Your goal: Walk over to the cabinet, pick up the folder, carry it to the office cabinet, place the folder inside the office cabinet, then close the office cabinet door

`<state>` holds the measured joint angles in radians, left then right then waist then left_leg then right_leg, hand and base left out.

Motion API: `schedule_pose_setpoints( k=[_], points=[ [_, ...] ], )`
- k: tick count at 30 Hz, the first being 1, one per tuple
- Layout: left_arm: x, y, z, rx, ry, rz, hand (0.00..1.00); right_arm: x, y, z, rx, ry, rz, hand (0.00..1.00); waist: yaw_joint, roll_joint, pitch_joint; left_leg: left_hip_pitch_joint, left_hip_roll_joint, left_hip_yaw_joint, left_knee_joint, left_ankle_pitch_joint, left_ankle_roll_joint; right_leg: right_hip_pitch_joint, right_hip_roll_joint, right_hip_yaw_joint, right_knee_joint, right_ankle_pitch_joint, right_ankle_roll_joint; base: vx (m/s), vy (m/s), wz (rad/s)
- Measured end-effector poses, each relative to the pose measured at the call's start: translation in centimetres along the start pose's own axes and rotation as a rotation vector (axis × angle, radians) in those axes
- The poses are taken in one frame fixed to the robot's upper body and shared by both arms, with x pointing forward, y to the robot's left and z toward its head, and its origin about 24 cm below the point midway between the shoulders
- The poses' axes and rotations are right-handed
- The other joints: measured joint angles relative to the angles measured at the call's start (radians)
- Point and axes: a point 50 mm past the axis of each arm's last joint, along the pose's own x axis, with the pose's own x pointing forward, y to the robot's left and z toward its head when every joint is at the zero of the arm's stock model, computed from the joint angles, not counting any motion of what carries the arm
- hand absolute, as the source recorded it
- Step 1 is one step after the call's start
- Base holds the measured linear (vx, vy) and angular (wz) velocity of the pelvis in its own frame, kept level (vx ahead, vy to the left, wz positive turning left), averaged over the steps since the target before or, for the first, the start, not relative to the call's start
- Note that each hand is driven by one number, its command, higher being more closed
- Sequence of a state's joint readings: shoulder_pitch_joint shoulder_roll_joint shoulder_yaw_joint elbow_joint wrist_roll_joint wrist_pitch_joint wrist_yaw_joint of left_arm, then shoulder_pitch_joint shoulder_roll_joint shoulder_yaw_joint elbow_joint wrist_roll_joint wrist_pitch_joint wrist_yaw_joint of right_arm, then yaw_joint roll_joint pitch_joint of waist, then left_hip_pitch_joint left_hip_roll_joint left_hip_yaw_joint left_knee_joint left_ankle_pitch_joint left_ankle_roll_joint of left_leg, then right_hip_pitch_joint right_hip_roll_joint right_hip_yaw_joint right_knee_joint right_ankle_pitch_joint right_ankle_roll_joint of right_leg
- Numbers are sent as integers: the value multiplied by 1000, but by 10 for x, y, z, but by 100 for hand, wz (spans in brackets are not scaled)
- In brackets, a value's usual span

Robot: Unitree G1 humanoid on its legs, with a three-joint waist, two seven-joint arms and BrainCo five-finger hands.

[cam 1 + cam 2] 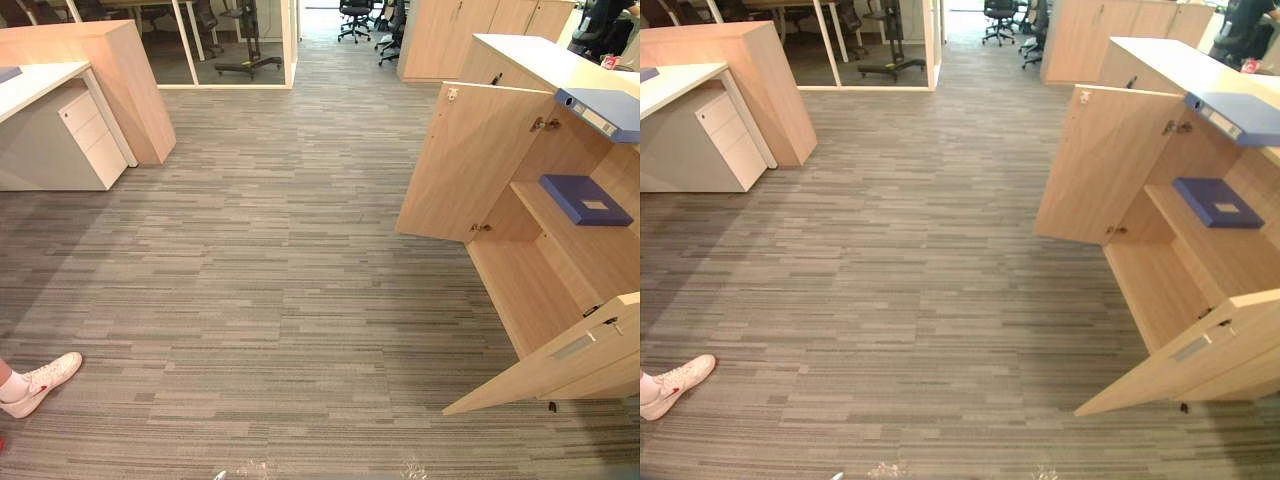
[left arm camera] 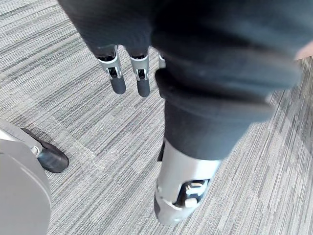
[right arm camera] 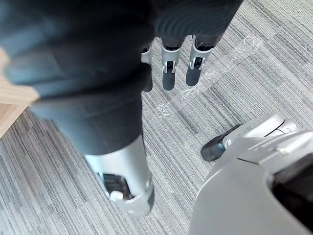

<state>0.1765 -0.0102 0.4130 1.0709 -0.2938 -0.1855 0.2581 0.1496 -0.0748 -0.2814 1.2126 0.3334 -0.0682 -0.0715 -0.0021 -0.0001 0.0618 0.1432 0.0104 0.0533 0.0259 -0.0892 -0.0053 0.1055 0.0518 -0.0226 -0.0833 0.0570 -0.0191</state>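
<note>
Wide grey striped carpet (image 1: 280, 280) out front, and on the right stands the wooden cabinet (image 1: 530, 60), its far door (image 1: 470, 160) and near door (image 1: 560, 365) both swung open. Far left sits a desk (image 1: 40, 75) with a white drawer unit (image 1: 85, 140) under it. Inside the cabinet, a dark blue folder (image 1: 585, 199) lies flat on the shelf, while a paler blue binder (image 1: 605, 110) rests on the cabinet top, poking over the edge. The folder looks stiff, thin and fairly light, with a smooth cover that may slip; lying flat, it probably needs sliding to the shelf edge, then a pinch along its near long side, thumb above and fingers beneath. The left hand (image 2: 117, 73) hangs over the carpet, fingers straight and empty; the right hand (image 3: 168, 73) likewise. A person's white shoe (image 1: 40, 383) shows near left.
</note>
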Motion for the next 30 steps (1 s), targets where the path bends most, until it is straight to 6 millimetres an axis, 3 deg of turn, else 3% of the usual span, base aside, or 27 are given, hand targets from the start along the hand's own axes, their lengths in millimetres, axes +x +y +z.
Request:
schedule_pose_setpoints(
  k=[15,18,19,22,24,27,28,30],
  points=[
    [1,-6,6,71,-34,-41,0,0,1,2,-10,-6,3,0,0,-3,12,8,-5,-5,1,1,2,-14,-6,-2,35,-12,13,3,18,0],
    [2,-13,14,72,-66,-60,0,2,8,11,-11,-28,21,0,1,-6,64,13,-23,-9,15,6,14,-111,-36,-25,285,-128,41,-66,24,9],
    [2,-14,21,67,-89,-65,0,1,11,14,-8,-43,31,0,1,-23,89,18,-54,-9,6,13,30,-193,-84,-51,476,-197,57,-111,35,12],
    [3,-14,23,63,-101,-65,0,1,13,16,-9,-59,42,0,9,-35,109,50,-85,7,-41,28,65,-304,-177,-149,683,-240,39,-92,80,-8],
    [2,-10,21,58,-95,-53,0,0,13,13,-18,-59,34,0,7,-34,109,60,-76,10,-53,21,60,-318,-205,-172,627,-238,46,-30,38,-17],
    [3,-16,26,64,-112,-64,0,0,12,12,-13,-59,31,0,-3,-25,117,48,-11,8,-48,-2,34,-327,-163,-168,431,-215,48,136,-138,-2],
    [4,-21,33,61,-128,-72,0,-1,10,8,-6,-47,25,0,-5,-30,133,46,20,-2,-50,-16,16,-309,-143,-169,334,-151,53,178,-193,15],
    [3,-32,37,56,-139,-98,0,-3,8,-7,41,-7,10,0,-6,-47,141,52,52,-14,-54,-36,-10,-290,-131,-214,306,-65,46,301,-295,19]
  ],
)
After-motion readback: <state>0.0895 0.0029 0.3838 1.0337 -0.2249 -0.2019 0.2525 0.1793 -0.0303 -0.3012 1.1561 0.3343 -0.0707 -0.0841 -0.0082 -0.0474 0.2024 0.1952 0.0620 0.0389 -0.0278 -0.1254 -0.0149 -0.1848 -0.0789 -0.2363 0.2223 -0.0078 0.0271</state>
